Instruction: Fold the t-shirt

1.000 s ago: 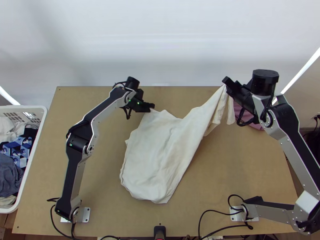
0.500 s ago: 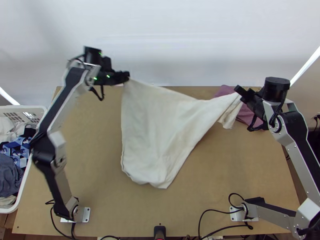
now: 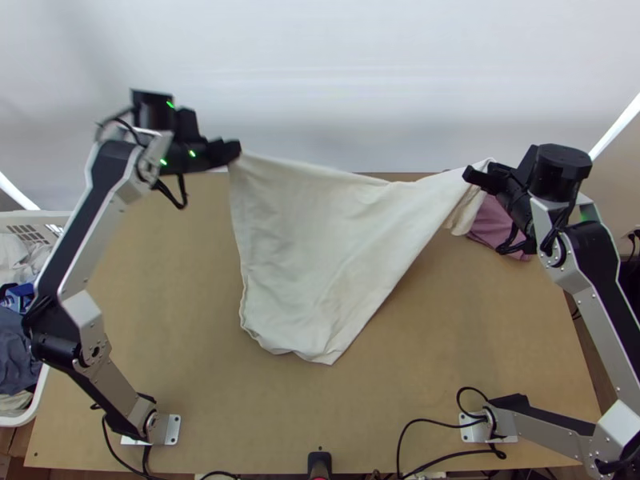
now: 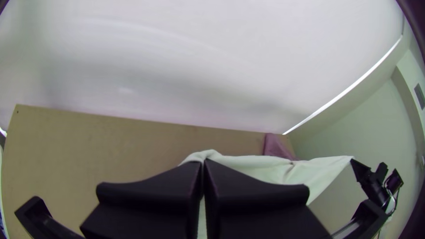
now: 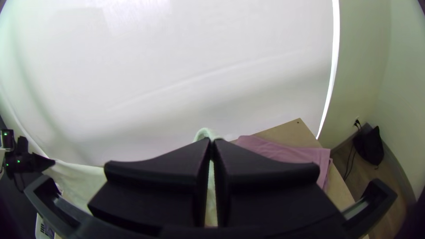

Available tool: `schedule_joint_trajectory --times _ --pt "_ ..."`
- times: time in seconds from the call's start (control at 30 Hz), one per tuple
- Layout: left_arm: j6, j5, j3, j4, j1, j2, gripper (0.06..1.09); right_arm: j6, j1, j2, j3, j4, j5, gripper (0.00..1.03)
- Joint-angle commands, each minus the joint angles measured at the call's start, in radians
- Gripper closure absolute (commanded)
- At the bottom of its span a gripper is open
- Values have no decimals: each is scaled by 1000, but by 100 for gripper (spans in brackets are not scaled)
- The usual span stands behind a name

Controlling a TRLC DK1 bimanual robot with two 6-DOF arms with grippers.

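Top view: the cream-white cloth t-shirt [image 3: 312, 248] is strung above the light wooden table [image 3: 384, 416] between two raised grippers, its free end hanging down towards the table's near edge and apparently resting on the wood. The left gripper [image 3: 232, 152], with wide flat black fingers, is closed on one corner; the right gripper [image 3: 474, 174], of the same build, is clamped on the cloth at the opposite end, where a short flap droops beneath it.

The step in hand looks like opening the shirt out ahead of folding. To do it well, bring both grippers to an even height and ease them apart just until the slack edge between them runs straight, since these small pinches could slip under a hard pull. Then lower both together towards the near edge, letting the free end settle first so that the rest follows without creases. That curled lower hem may need smoothing, and the drooping flap should not tuck under. Keep clear of the mauve cloth [image 3: 500, 228] by the far right corner.

Beside the table's left edge, the white plastic laundry basket [image 3: 22, 214] holds loosely heaped whitish cloth [image 3: 14, 260], a blue piece [image 3: 18, 298] and dark grey fabric [image 3: 18, 344].
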Motion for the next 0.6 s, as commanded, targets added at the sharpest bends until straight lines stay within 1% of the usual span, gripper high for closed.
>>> schedule_joint_trajectory --times 0.0,0.1,0.23,0.43,0.57 --pt "-15 -9 -126 73 -5 39 105 -12 6 -38 -65 66 12 100" --pt "-16 -16 -170 145 -25 119 105 -12 9 -41 -100 78 12 100" --pt "-15 -22 -140 219 -43 265 105 -4 12 -49 -165 115 12 100" --pt "-20 -30 81 218 -52 516 105 11 35 -58 -246 166 12 100" --pt "-21 -30 210 202 -54 616 105 23 47 -64 -275 189 12 100"
